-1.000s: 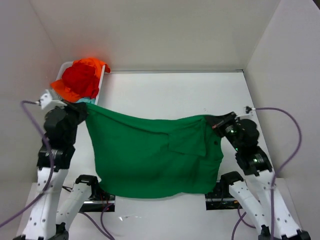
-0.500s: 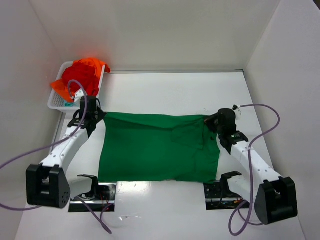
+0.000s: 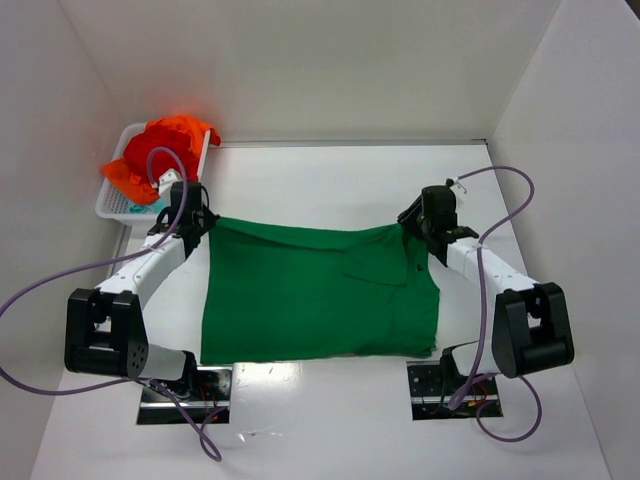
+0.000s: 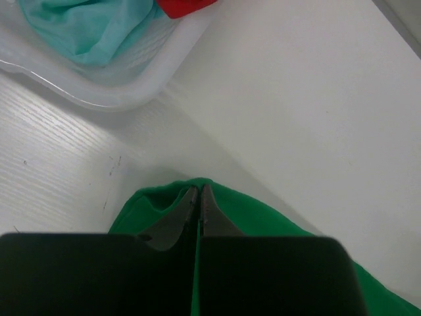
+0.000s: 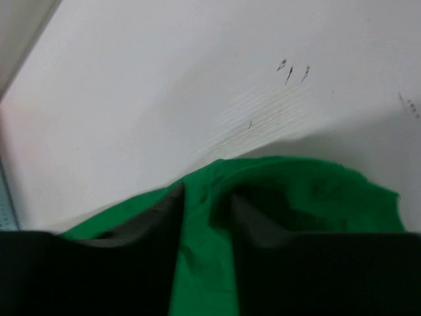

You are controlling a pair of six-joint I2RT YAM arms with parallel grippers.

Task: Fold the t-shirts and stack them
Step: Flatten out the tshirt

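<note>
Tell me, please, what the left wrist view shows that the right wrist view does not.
Only the left wrist view: a corner of the white basket with teal cloth and red cloth, and the left gripper shut on an edge of the green t-shirt. Only the right wrist view: the right gripper, its jaws parted around a fold of the shirt, and small dark marks on the table. Both: the green t-shirt lying on the white table.
</note>
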